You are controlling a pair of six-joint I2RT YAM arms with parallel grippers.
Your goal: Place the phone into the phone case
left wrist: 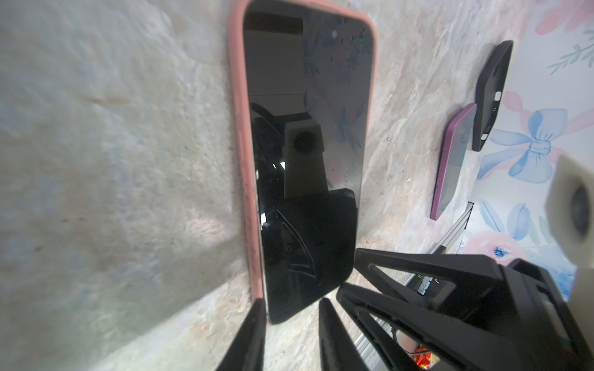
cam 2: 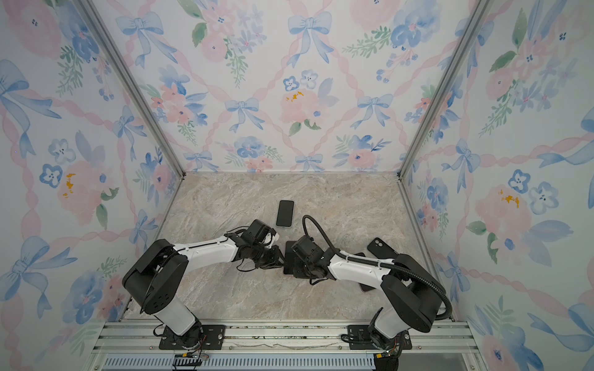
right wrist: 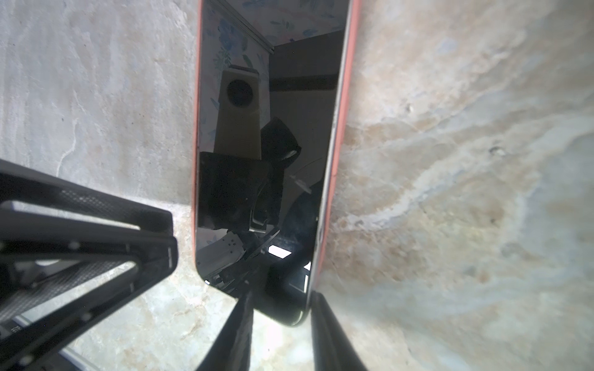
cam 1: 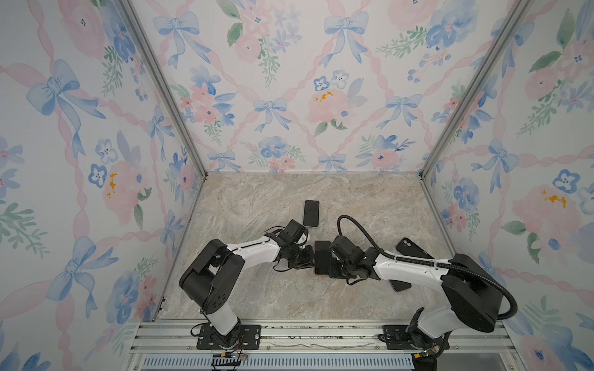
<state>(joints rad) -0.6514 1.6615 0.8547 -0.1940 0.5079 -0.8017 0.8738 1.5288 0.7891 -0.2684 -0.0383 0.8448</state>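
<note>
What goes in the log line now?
phone in pink case, flat on table | left gripper open at corner | right gripper astride corner

Floral bow-print walls [cam 1: 289, 96], marbled floor [cam 1: 257, 199]

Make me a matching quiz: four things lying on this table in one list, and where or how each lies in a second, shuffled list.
1 pink case
2 black case
3 purple phone
4 pale-edged phone

A farthest back, alone
B nearest the front, screen up
C in the middle, a dark phone in it
D empty, farthest right

Pairs: 1-C, 2-D, 3-B, 4-A
</note>
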